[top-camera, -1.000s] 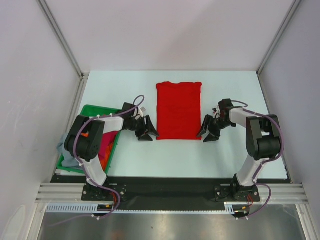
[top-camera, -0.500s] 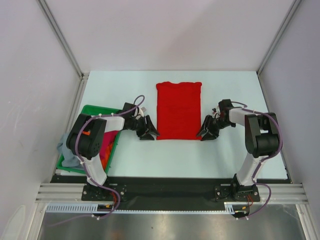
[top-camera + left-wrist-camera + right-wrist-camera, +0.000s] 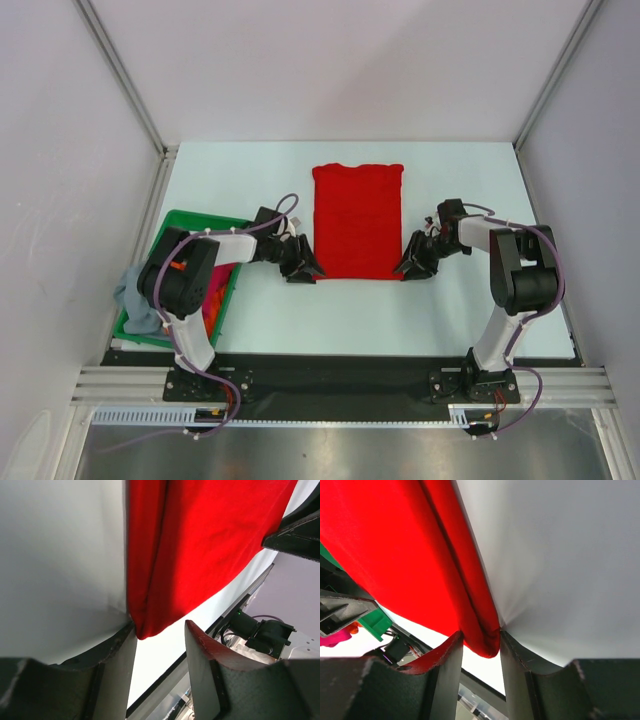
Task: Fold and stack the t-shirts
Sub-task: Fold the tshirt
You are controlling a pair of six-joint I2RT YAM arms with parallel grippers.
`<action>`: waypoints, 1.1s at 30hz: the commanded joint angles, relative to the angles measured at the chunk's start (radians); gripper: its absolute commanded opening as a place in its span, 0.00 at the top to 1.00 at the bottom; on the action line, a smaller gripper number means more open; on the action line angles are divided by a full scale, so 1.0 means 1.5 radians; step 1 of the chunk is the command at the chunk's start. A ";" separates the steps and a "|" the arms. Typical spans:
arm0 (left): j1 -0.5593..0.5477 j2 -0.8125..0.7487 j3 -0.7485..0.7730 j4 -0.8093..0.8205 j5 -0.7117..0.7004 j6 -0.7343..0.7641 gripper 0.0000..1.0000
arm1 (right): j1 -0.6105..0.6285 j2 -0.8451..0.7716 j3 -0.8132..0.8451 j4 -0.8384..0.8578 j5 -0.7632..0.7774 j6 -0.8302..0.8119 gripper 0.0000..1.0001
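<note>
A bright red t-shirt [image 3: 357, 220], folded into a long rectangle, lies flat in the middle of the table. My left gripper [image 3: 303, 268] is at its near left corner. In the left wrist view the left gripper [image 3: 160, 645] is open, and the red corner [image 3: 142, 627] touches only the left finger. My right gripper [image 3: 410, 265] is at the near right corner. In the right wrist view the right gripper [image 3: 481, 652] has the thick folded red corner [image 3: 485, 642] between both fingers, touching each. Magenta-pink [image 3: 214, 298], orange [image 3: 207, 324] and grey-blue [image 3: 135, 296] shirts are at the tray.
The green tray [image 3: 180, 222] stands at the left edge beside the left arm, with the grey-blue cloth hanging over its outer side. It also shows in the right wrist view [image 3: 375, 622]. Metal frame rails border the table at the back corners and front.
My left gripper has slid right up to the shirt's near left corner. My right gripper is still at the near right corner. The shirt has not moved.
</note>
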 commanded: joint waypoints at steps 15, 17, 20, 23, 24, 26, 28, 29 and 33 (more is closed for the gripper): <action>0.014 0.022 -0.006 -0.009 -0.063 0.006 0.55 | 0.003 0.020 -0.017 0.029 0.029 -0.002 0.64; 0.017 0.022 -0.009 -0.004 -0.062 0.006 0.56 | 0.003 0.018 -0.015 0.027 0.030 -0.002 0.65; 0.019 0.035 -0.005 0.002 -0.048 0.006 0.60 | 0.003 0.016 -0.016 0.024 0.037 -0.001 0.66; 0.020 0.044 0.004 -0.001 -0.046 0.010 0.65 | 0.004 0.016 -0.016 0.026 0.034 0.001 0.68; 0.020 0.045 0.006 0.003 -0.042 0.011 0.66 | 0.003 0.017 -0.015 0.026 0.033 0.001 0.70; 0.019 0.044 0.011 -0.001 -0.044 0.013 0.68 | 0.006 0.017 -0.012 0.021 0.032 0.000 0.72; 0.019 0.045 0.015 -0.001 -0.042 0.017 0.73 | 0.011 0.015 -0.011 0.020 0.036 -0.002 0.78; 0.019 0.046 0.020 -0.004 -0.042 0.023 0.82 | 0.013 0.014 -0.009 0.017 0.039 -0.003 0.80; 0.019 0.040 0.022 -0.010 -0.051 0.032 1.00 | 0.025 0.015 0.003 -0.002 0.063 -0.012 0.98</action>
